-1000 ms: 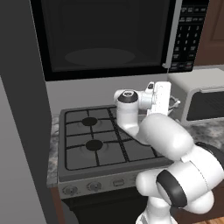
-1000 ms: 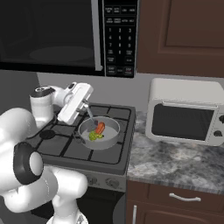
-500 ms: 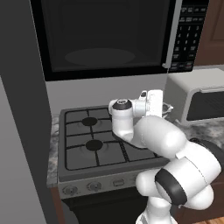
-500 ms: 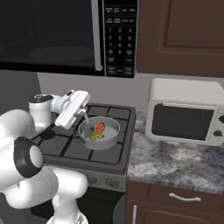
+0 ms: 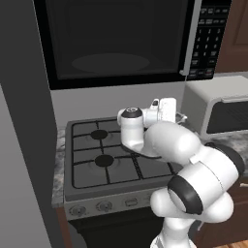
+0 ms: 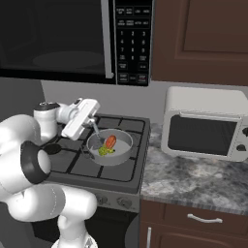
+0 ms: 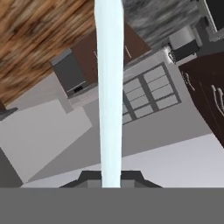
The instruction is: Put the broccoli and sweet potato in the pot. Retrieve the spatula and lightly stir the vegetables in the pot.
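The grey pot point(image 6: 123, 156) sits on the stove's front right burner. Inside it lie the orange-red sweet potato point(image 6: 111, 141) and, just in front of it, the yellow-green broccoli point(image 6: 104, 151). My gripper point(image 6: 91, 123) hovers over the pot's left rim, shut on the handle of a pale spatula point(image 6: 96, 132). The blade slants down into the pot beside the vegetables. In the hand view the spatula point(image 7: 108, 87) runs straight up from between my fingertips point(image 7: 89, 176), where the gripper point(image 7: 109, 178) is clamped on it. In the left base view the white hand point(image 5: 167, 109) is level with the stove's back right.
A black gas stove point(image 5: 92, 160) has a microwave point(image 5: 116, 38) mounted above it. A grey toaster oven point(image 6: 206, 126) stands on the granite counter point(image 6: 193, 179) to the right. Dark cabinets point(image 6: 203, 38) hang above the counter.
The hand has shifted slightly left and lower over the pot with the spatula in it. The elbow has swung left. The vegetables stay in the pot.
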Controlling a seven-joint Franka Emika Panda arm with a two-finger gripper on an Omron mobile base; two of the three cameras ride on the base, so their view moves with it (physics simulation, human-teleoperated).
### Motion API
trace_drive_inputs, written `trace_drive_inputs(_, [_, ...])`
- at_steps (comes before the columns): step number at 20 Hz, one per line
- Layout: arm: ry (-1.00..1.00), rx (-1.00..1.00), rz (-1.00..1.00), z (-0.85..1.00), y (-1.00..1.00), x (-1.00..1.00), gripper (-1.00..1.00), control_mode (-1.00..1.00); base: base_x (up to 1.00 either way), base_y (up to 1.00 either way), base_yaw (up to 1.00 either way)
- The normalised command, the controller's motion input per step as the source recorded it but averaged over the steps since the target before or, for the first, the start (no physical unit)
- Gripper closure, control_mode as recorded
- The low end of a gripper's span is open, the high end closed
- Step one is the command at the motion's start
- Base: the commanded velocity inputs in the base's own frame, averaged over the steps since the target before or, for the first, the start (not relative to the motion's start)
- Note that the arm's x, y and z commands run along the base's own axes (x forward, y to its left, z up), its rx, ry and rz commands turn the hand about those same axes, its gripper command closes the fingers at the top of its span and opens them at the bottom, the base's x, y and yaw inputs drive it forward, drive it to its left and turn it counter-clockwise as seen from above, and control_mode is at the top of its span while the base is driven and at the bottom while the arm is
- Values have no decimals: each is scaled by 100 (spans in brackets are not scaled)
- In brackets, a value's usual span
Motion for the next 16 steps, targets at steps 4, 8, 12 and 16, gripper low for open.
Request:
trace_drive_inputs(4, [0, 0, 0, -28, 0, 0, 100, -100, 0, 0, 0])
trace_drive_inputs(8, [0, -2, 0, -20, 0, 0, 100, -100, 0, 0, 0])
trace_drive_inputs(12, [-1, -3, 0, -3, 0, 14, 100, -100, 0, 0, 0])
trace_drive_inputs(16, [0, -7, 0, 0, -11, 8, 100, -100, 0, 0, 0])
